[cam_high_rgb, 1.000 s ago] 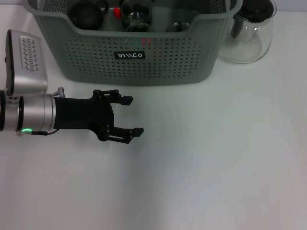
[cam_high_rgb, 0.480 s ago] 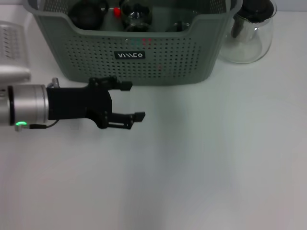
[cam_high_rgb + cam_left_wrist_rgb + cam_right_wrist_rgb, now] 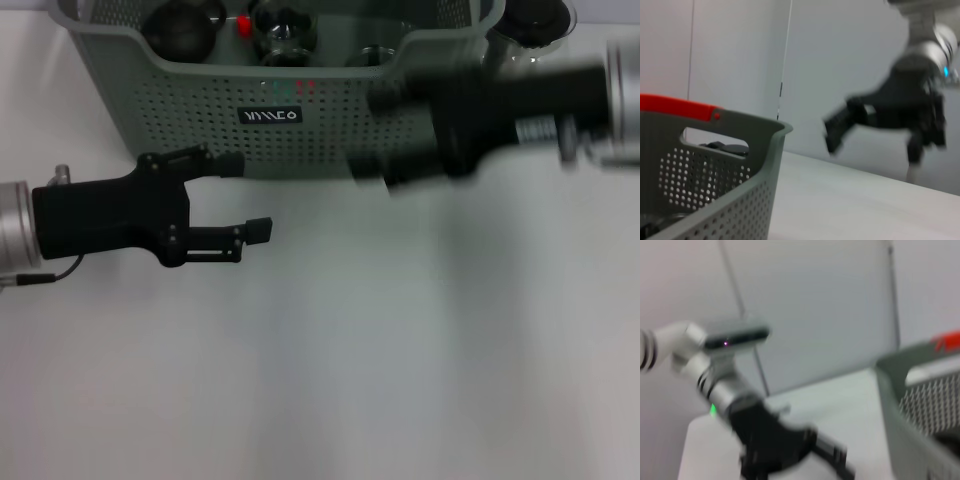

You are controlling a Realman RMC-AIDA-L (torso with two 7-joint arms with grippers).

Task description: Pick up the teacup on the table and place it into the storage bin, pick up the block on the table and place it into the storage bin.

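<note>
At the back of the white table (image 3: 420,360), the grey-green storage bin (image 3: 330,125) is standing with its black label (image 3: 270,115) facing the robot, and it is holding several items: a dark round teapot (image 3: 183,25), a small red block-like piece (image 3: 243,24) beside it, and a glass vessel (image 3: 284,27) with a dark lid, next to what may be a clear teacup (image 3: 372,55), though that one is too faint to be sure of. Behind the bin's right corner a clear glass teapot (image 3: 540,30) is sitting on the table. The left gripper (image 3: 245,195) is hovering over the table just in front of the bin's left half, its jaws spread wide with nothing between them. The right gripper (image 3: 372,135) is reaching across in front of the bin's right half, heavily smeared by motion; its two fingers appear parted and empty. The left wrist view is showing the bin's perforated corner and handle cut-out, with the right gripper (image 3: 832,135) blurred beyond it.
</note>
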